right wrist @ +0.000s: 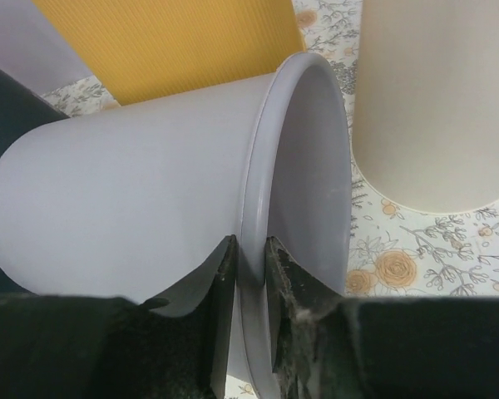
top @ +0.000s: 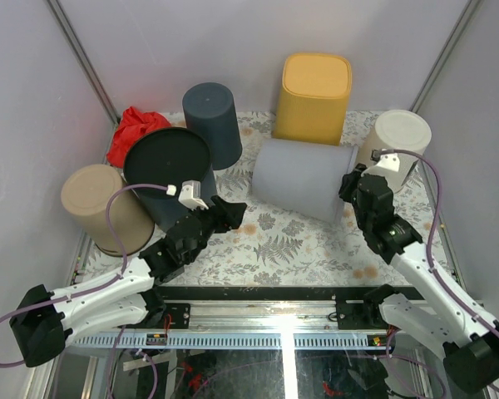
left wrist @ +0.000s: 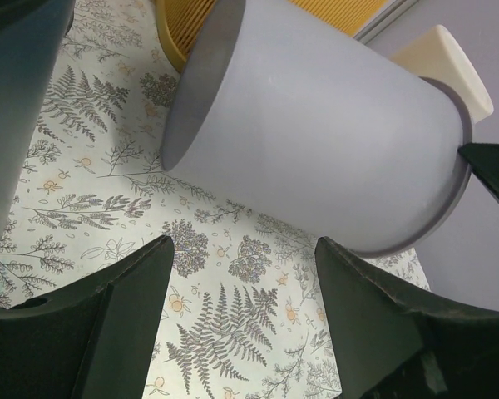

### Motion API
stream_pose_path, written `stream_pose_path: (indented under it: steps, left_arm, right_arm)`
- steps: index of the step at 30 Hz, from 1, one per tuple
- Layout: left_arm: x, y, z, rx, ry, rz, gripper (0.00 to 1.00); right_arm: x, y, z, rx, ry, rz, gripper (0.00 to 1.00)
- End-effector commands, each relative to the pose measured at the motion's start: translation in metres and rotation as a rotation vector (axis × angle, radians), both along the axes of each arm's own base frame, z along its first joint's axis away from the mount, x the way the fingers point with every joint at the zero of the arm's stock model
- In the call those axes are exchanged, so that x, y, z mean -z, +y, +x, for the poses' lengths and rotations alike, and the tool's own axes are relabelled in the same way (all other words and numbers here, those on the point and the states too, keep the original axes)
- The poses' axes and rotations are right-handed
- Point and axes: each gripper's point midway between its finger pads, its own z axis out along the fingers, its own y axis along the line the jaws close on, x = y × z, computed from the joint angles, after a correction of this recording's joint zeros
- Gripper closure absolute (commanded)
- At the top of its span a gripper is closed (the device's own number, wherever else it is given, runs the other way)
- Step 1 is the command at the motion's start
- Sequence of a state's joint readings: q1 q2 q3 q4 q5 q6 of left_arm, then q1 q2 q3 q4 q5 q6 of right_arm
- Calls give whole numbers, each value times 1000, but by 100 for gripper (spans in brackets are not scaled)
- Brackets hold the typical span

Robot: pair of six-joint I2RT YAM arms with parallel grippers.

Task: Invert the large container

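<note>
Right gripper [right wrist: 248, 249] is nearly closed, pinching the rim [right wrist: 262, 150] of the large light-grey plastic container [top: 303, 179], one finger inside the mouth and one on the outer wall. That container lies on its side on the fern-print table cover [top: 274, 241]. Its long axis runs roughly left-right, with the open mouth toward the right arm and the closed base toward table centre. So the body extends away from the right gripper, to its left. Left gripper [top: 233, 212] is wide open and holds nothing, near the base end but not touching. My read: to finish mouth-down, the rim has to swing down and the base up. A ribbed yellow square bin [top: 314, 98] and a cream cylinder [top: 399, 141] crowd the far side.
</note>
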State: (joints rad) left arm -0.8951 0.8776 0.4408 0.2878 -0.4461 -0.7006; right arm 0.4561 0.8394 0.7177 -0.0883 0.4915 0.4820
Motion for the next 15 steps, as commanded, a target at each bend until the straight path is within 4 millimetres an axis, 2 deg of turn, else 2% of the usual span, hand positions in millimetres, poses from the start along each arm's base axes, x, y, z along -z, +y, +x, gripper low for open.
stream_pose_path:
  steps: [1, 5, 9, 13, 15]
  left_arm:
    - [-14, 2, 7, -29, -47, -27, 31]
    - [-13, 3, 7, -31, -49, -20, 31]
    - [-13, 5, 9, -40, -56, -10, 31]
    - [-14, 7, 9, -51, -60, -3, 31]
    - [-13, 8, 9, -54, -59, -4, 31]
  right_arm:
    - [-10, 6, 15, -20, 7, -54, 72]
    - [-20, 7, 31, 9, 4, -75, 67]
    - [-20, 26, 46, -64, 27, -84, 70]
    - [-16, 33, 50, -98, 14, -79, 70]
    - [-19, 32, 51, -82, -6, -65, 65]
